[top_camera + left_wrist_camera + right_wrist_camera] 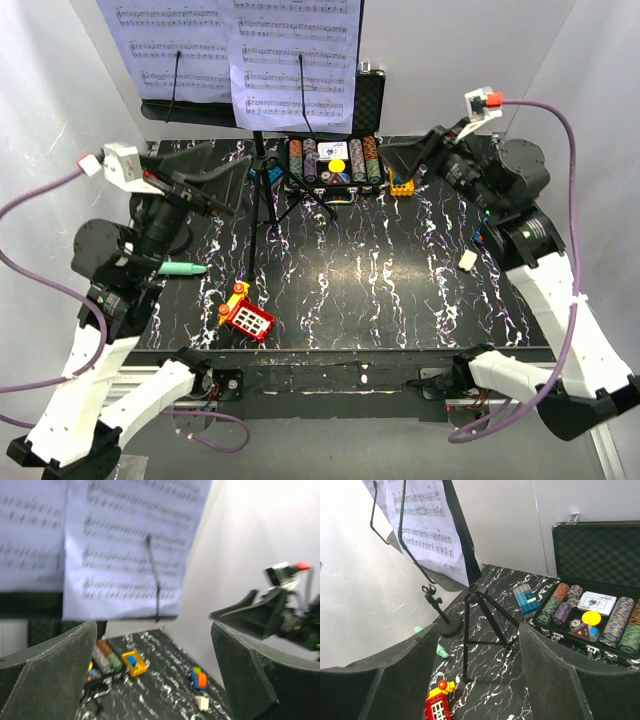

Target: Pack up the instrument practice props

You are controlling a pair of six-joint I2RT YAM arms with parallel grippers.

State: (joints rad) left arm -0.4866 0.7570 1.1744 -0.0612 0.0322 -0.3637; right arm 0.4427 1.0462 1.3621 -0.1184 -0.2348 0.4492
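The black tripod music stand (262, 190) rises at the back centre with white sheet-music pages (240, 60) clipped on its desk. The mint-green microphone (185, 269) lies on the table by my left arm. In the right wrist view the small round-based mic stand (440, 615) stands left of the tripod legs (480, 620), with the microphone (440, 650) beside its base. My left gripper (235, 180) hangs open near the stand's pole, facing the pages (130, 545). My right gripper (400, 160) is open and empty above the back right, looking across at the tripod.
An open black case of poker chips (335, 160) sits behind the tripod. A red-and-yellow toy (245, 315) lies near the front edge. A blue brick (526, 599), a yellow brick (134, 663), an orange-blue toy (198, 678) and a small white block (467, 260) are scattered about.
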